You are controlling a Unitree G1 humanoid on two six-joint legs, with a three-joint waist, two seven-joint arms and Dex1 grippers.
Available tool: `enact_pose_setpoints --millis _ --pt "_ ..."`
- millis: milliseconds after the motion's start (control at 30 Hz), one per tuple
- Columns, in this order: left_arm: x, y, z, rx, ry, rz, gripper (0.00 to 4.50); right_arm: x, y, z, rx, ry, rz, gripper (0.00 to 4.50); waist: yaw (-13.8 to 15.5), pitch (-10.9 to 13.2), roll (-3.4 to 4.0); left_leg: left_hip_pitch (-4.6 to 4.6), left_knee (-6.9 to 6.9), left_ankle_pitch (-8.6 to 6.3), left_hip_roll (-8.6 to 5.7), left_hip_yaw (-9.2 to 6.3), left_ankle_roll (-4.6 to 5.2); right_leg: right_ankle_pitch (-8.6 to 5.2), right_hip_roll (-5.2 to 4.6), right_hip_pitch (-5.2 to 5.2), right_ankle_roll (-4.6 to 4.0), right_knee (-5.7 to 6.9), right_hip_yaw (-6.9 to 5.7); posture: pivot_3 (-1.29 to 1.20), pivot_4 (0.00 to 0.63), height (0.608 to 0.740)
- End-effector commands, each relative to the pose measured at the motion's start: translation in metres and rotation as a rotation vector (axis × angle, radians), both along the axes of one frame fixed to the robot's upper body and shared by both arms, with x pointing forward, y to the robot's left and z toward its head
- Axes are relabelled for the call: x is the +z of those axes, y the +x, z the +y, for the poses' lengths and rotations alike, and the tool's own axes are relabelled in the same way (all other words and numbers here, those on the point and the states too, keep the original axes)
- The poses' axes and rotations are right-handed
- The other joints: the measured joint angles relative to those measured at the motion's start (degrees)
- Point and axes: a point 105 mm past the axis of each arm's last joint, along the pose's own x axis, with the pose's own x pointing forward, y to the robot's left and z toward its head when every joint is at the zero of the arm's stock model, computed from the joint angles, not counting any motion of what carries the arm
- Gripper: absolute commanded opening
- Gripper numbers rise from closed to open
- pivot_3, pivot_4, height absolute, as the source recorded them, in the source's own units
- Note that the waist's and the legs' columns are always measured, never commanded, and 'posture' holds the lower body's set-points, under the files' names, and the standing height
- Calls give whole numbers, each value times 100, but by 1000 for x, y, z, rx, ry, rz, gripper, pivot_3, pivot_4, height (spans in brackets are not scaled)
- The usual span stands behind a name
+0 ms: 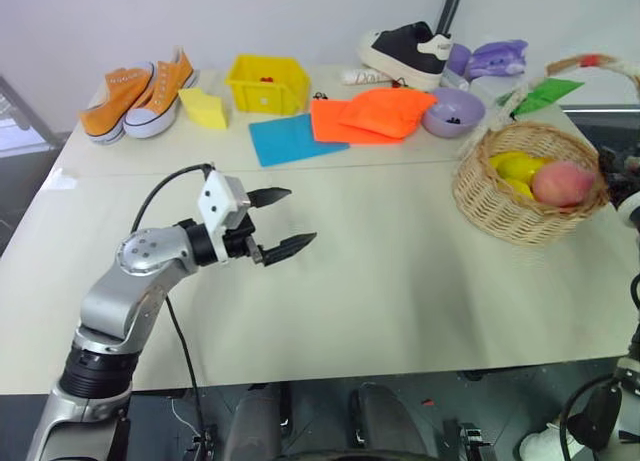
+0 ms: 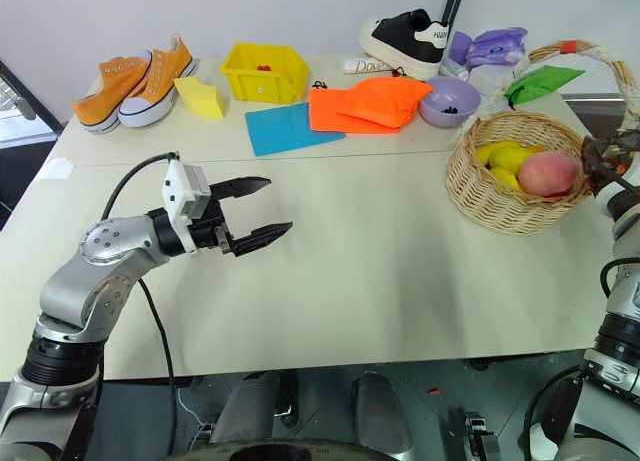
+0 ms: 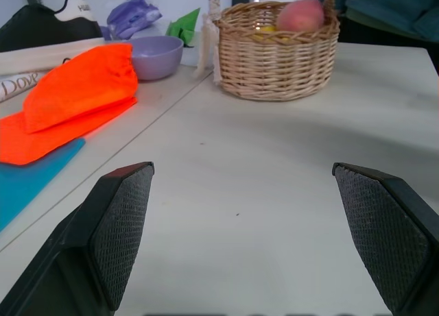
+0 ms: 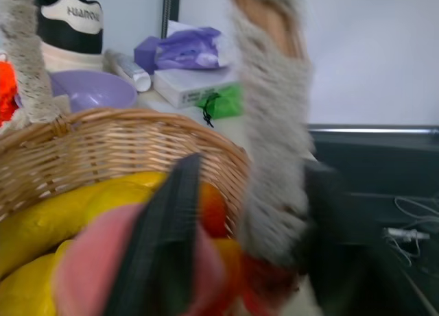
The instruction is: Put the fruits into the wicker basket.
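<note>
The wicker basket stands at the table's right side, its white-wrapped handle arching over it. Inside lie the fruits: a pinkish-red peach and yellow lemons. My right gripper is at the basket's right rim, beside the peach. In the right wrist view its blurred fingers stand apart, open, with the handle seen between them and the fruits just below. My left gripper hovers open and empty over the bare tabletop at the left, pointing towards the basket.
Along the table's back edge are orange sneakers, a yellow wedge, a yellow bin, a blue cloth, an orange cloth, a purple bowl, a black shoe and a green bag.
</note>
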Motion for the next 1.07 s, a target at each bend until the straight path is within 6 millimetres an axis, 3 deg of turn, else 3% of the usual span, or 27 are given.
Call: enact_pose_setpoints --millis 33,133,267,433,500,633,767,867,1067 --pt "9 -2 0 -7 -7 -41 4500 18 -8 6 4 -145 -44 4044 22 0 0 -1 2 0 0 0 0 0 -1 1 0 0 0 0 150 733" --pt "5 -2 5 13 -2 -29 4500 6 -19 9 24 -208 -16 4044 58 0 0 -6 15 -1 -3 -5 1 -1 -3 11 3 -2 -4 0 150 733" --pt "1 1 16 64 -8 -4 4500 -10 -51 15 97 -204 -39 4044 41 0 0 -1 26 -6 -3 -11 8 -2 -6 29 6 -8 -7 0 150 733" --pt "-4 8 34 167 -56 15 4500 -8 -74 41 221 -246 -91 4044 -16 -1 7 18 23 -9 -1 -15 10 -1 -10 45 6 -8 -7 0 150 733" --pt "-6 11 40 203 -60 20 4500 -8 -74 56 282 -256 -98 4044 -28 0 6 38 22 -10 0 -10 11 0 -12 61 7 -8 -3 0 150 733" --pt "-22 16 59 303 -24 44 4500 -29 -66 132 630 -218 2 4044 -23 -1 4 80 7 -13 0 -9 10 -2 -18 96 4 -15 -3 0 150 733" --pt "-33 15 79 404 -17 57 4500 -47 -60 185 833 -142 56 4044 6 2 -1 77 -2 -13 0 -9 11 -2 -25 89 3 -16 3 0 150 733" --pt "-39 10 91 464 -13 66 4500 -60 -49 203 887 -101 76 4044 21 3 -7 76 -3 -13 -1 -10 10 -2 -33 88 1 -19 2 0 150 733" --pt "-50 -1 104 531 -9 98 4500 -74 -33 210 919 -76 101 4044 22 2 -11 73 -13 -15 -6 -9 8 -11 -50 86 -18 -29 -1 0 150 733"
